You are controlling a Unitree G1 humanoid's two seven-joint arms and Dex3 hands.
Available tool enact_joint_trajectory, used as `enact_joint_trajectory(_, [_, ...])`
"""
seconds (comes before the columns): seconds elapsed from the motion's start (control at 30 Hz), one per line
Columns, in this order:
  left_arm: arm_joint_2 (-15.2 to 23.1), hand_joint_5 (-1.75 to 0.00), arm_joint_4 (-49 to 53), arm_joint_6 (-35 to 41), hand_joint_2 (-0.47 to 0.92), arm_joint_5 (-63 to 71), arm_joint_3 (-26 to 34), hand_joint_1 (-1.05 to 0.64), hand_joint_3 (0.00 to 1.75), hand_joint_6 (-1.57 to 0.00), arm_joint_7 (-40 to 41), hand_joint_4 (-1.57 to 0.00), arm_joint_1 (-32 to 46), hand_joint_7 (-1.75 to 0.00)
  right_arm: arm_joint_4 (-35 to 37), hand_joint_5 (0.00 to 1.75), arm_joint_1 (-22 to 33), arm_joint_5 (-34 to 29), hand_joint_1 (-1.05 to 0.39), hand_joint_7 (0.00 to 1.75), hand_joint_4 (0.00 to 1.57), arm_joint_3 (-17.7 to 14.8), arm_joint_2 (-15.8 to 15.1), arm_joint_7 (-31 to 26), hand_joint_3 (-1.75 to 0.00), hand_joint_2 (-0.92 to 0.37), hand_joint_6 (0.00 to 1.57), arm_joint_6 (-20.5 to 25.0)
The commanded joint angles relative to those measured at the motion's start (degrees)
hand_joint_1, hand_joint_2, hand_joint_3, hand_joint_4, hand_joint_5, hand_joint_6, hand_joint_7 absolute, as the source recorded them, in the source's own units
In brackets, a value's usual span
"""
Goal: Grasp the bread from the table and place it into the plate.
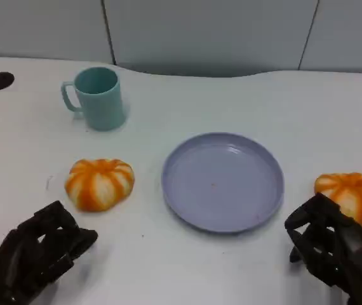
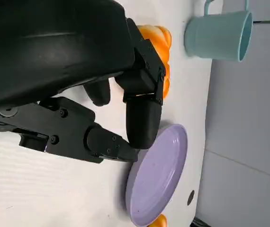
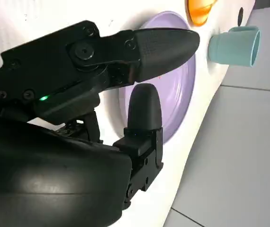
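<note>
Pre-grasp: our left hand (image 1: 38, 254) and right hand (image 1: 333, 248) empty, fingers apart. Next, grasp orange-and-white round bread roll (image 1: 100, 183) left of round lilac plastic plate (image 1: 222, 181).

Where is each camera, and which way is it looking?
Head view: up high, looking down at the table, plate, cup, two breads, both robot hands.
Left wrist view: behind the left robot hand, facing one bread, on its side.
Right wrist view: behind the right robot hand, facing the plate.
All share plate and cup.
</note>
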Motion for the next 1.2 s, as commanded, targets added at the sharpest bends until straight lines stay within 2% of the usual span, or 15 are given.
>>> enact_joint_trajectory(0.03, [0.90,-1.75,-4.85,-6.46,0.90,3.96,-0.30,-0.19,0.02,-0.62,3.20,-0.81,1.09,-1.75,-1.36,1.75,0.56,0.19,-0.26,1.75,0.56,-0.13,-0.12,-0.25,-0.35,-0.92,0.37,1.36])
enact_joint_trajectory(0.1, [3.36,-1.75,-7.02,-18.38,0.90,19.96,-3.67,-0.19,0.02,-0.61,13.35,-0.82,0.13,-1.75,-0.57,1.75,0.08,0.14,-0.26,1.75,0.58,-0.09,0.04,-0.44,-0.35,-0.92,0.38,0.75])
enact_joint_trajectory(0.17, [5.67,-1.75,-9.04,-24.16,0.91,33.82,-6.49,-0.20,0.02,-0.60,22.57,-0.84,-0.78,-1.75,0.17,1.75,-0.36,0.00,-0.26,1.75,0.59,-0.01,-0.06,-0.44,-0.35,-0.92,0.39,0.11])
enact_joint_trajectory(0.33, [11.63,-1.75,-12.12,-26.56,0.87,58.42,-12.41,-0.19,0.01,-0.60,39.92,-0.87,-4.86,-1.75,-0.22,1.75,-0.28,0.02,-0.26,1.75,0.59,0.29,0.36,-0.59,-0.35,-0.92,0.39,0.44])
enact_joint_trajectory(0.43, [14.71,-1.75,-10.05,-28.08,0.87,64.08,-14.77,-0.18,0.00,-0.59,44.62,-0.87,-8.44,-1.75,-0.39,1.75,-0.18,-0.26,-0.26,1.75,0.59,0.40,0.48,-0.91,-0.35,-0.92,0.38,0.51])
enact_joint_trajectory(0.5, [17.27,-1.75,-8.70,-27.17,0.89,66.63,-16.63,-0.31,0.01,-0.53,44.32,-0.75,-11.21,-1.70,-0.19,1.75,-0.23,0.15,-0.26,1.75,0.58,0.31,0.66,-0.76,-0.35,-0.92,0.38,0.47])
enact_joint_trajectory(0.53, [18.16,-1.72,-8.20,-26.79,0.89,67.24,-17.34,-0.37,0.01,-0.53,44.12,-0.68,-12.09,-1.57,-0.11,1.75,-0.27,0.27,-0.26,1.75,0.57,0.29,0.74,-0.71,-0.35,-0.92,0.38,0.47])
enact_joint_trajectory(0.57, [19.71,-1.71,-7.83,-25.46,0.89,67.15,-18.35,-0.38,0.01,-0.53,40.21,-0.66,-13.76,-1.54,0.17,1.75,-0.35,0.17,-0.26,1.75,0.57,0.32,0.79,-0.78,-0.35,-0.92,0.38,0.12])
enact_joint_trajectory(0.6, [21.11,-1.31,-7.74,-24.00,0.89,66.82,-19.32,-0.49,0.00,-0.55,36.03,-0.54,-15.20,-0.98,0.34,1.75,-0.44,-0.13,-0.26,1.75,0.58,0.38,0.79,-0.97,-0.34,-0.92,0.38,-0.07])
enact_joint_trajectory(0.67, [23.69,-0.67,-7.72,-20.95,0.90,67.42,-21.52,-0.64,0.00,-0.55,28.55,-0.40,-18.03,-0.26,0.39,1.75,-0.49,-0.23,-0.26,1.75,0.59,0.44,0.87,-1.04,-0.34,-0.92,0.38,0.01])
enact_joint_trajectory(0.73, [24.99,-0.26,-7.91,-18.68,0.91,68.67,-23.30,-0.75,0.00,-0.41,25.34,-0.31,-19.66,-0.05,0.32,1.75,-0.49,-0.43,-0.26,1.75,0.59,0.53,0.82,-1.19,-0.34,-0.92,0.38,0.16])
enact_joint_trajectory(0.8, [25.33,-0.15,-7.18,-16.97,0.92,69.00,-24.98,-0.78,0.00,-0.37,22.99,-0.27,-21.21,-0.01,0.15,1.75,-0.48,-0.52,-0.26,1.75,0.59,0.58,0.69,-1.15,-0.34,-0.92,0.38,0.40])
enact_joint_trajectory(0.83, [25.24,-0.07,-6.22,-16.19,0.92,68.81,-25.98,-0.84,0.04,-0.25,21.30,-0.15,-22.37,-0.01,-0.02,1.75,-0.46,-0.33,-0.27,1.75,0.58,0.52,0.64,-0.96,-0.34,-0.92,0.37,0.68])
enact_joint_trajectory(0.93, [24.57,-0.01,-2.43,-14.17,0.92,68.29,-28.73,-0.91,0.09,-0.14,16.61,-0.04,-25.96,0.00,-0.06,1.75,-0.50,-0.12,-0.27,1.75,0.58,0.46,0.60,-0.78,-0.34,-0.92,0.37,0.89])
enact_joint_trajectory(1.2, [19.07,0.00,15.13,-8.72,0.92,67.19,-35.65,-0.99,0.09,-0.02,9.49,0.00,-37.43,0.00,-0.74,1.75,-0.05,0.22,-0.26,1.75,0.59,0.42,0.51,-0.38,-0.34,-0.92,0.38,1.10])
